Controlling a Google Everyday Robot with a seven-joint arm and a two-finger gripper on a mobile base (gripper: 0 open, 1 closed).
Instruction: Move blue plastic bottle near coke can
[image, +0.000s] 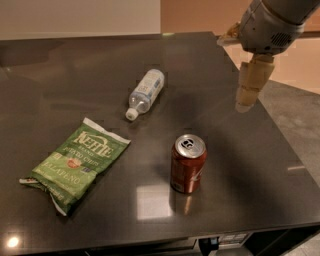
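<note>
The blue plastic bottle (145, 93) lies on its side on the dark table (75, 65), left of centre toward the back, white cap pointing to the front left. The coke can (187, 163) stands upright near the front centre, silver top and pull tab showing, well in front and to the right of the bottle. My gripper (246, 102) hangs from the grey arm (267, 22) above the table's right part, to the right of the bottle and behind the can, holding nothing that I can see.
A green Kettle chips bag (75, 162) lies flat at the front left. The table's right edge (280, 135) runs just right of the gripper, with floor beyond. A wall stands behind the table.
</note>
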